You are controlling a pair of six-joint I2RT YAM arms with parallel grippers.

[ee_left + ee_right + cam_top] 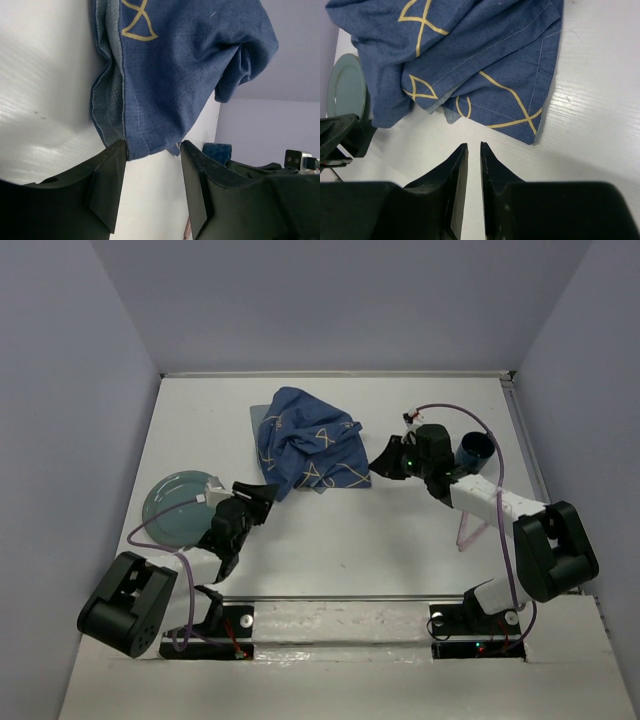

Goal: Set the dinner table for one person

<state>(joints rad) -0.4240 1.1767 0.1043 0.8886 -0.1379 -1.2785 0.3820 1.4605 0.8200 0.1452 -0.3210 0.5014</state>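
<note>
Half open and empty, my left fingers [107, 185] bracket the hem of the soft, light cloth [190, 65] at their tips, where I'd pinch it; my right fingers [457, 175], a slit apart, hold nothing, the stiff white table [600, 100] lying beneath both.

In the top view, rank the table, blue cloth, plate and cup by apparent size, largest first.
1. Table, by far the largest.
2. Cloth, though crumpled.
3. Plate, partly hidden; its visible part looks smaller than the cloth.
4. Cup, smallest, also partly hidden.
</note>
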